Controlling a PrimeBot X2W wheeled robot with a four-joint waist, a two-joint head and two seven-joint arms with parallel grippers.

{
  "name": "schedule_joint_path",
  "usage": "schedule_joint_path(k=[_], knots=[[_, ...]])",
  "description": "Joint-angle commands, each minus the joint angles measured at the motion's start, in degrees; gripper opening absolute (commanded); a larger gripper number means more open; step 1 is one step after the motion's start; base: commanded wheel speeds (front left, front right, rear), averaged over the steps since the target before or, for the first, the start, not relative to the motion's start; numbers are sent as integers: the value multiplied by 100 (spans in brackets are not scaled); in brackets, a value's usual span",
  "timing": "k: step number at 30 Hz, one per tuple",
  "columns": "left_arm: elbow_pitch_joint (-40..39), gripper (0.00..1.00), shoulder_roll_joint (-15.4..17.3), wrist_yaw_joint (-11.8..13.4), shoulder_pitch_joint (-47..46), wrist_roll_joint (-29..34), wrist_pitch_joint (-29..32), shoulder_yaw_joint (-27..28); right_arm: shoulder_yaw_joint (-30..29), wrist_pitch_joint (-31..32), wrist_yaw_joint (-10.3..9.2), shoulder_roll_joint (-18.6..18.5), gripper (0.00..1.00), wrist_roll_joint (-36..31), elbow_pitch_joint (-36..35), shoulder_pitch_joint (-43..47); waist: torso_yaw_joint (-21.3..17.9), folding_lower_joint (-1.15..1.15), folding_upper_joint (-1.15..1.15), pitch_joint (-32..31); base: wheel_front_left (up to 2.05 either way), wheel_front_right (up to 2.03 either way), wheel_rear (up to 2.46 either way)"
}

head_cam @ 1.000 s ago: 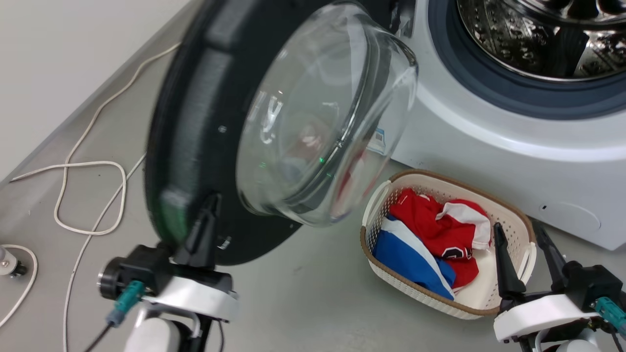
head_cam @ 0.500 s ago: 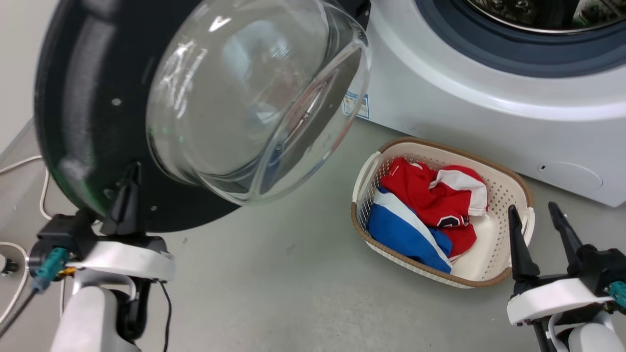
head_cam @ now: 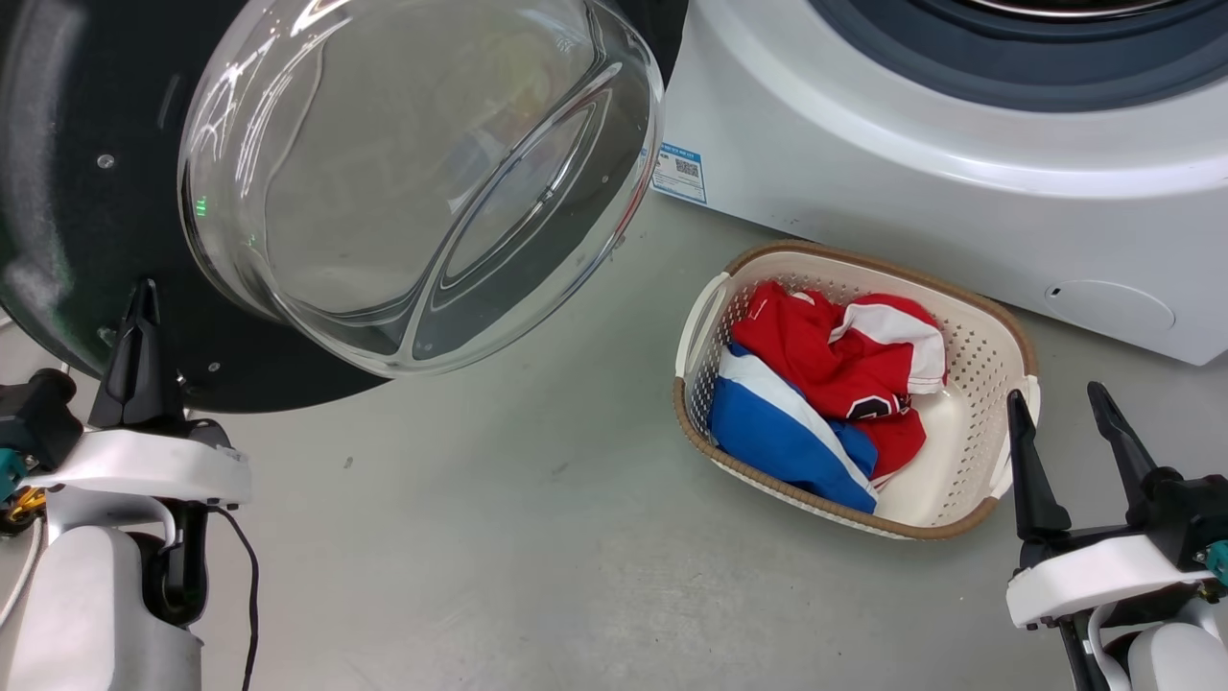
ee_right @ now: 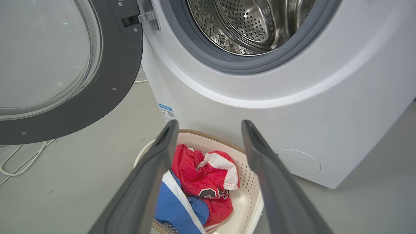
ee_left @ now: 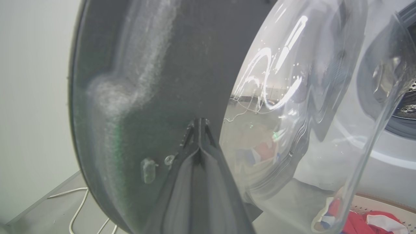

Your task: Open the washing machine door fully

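Two dark fingers of the left gripper (head_cam: 144,321) read as one spike in the head view. The left wrist view shows them pressed together, tips (ee_left: 199,125) at the black rim of the washing machine door (head_cam: 413,173); whether they touch it I cannot tell. The door stands wide open, left of the white washing machine (head_cam: 911,173), its glass bowl bulging toward the camera. The right wrist view adds the metal hinge (ee_right: 144,16) and the steel drum (ee_right: 247,22). On the floor in front of the machine sits a pale basket (head_cam: 964,461) holding red and blue clothes (head_cam: 825,384). Far right, the right gripper (head_cam: 1055,393) has its fingers spread apart and holds nothing, just beside the basket.
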Motion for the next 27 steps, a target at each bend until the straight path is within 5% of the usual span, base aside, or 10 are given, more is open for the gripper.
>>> schedule_joint_path(k=[1, 27], knots=[[39, 0, 23, 12, -89, 56, 13, 36, -14, -5, -4, 4, 100, -31, 24, -50, -16, -1, 0, -37, 0, 0, 0], [-857, 0, -512, 6, 1103, 473, 0, -1225, 29, -12, -4, 378, 100, 296, -161, 317, -818, -1, 0, -1372, 0, 0, 0]])
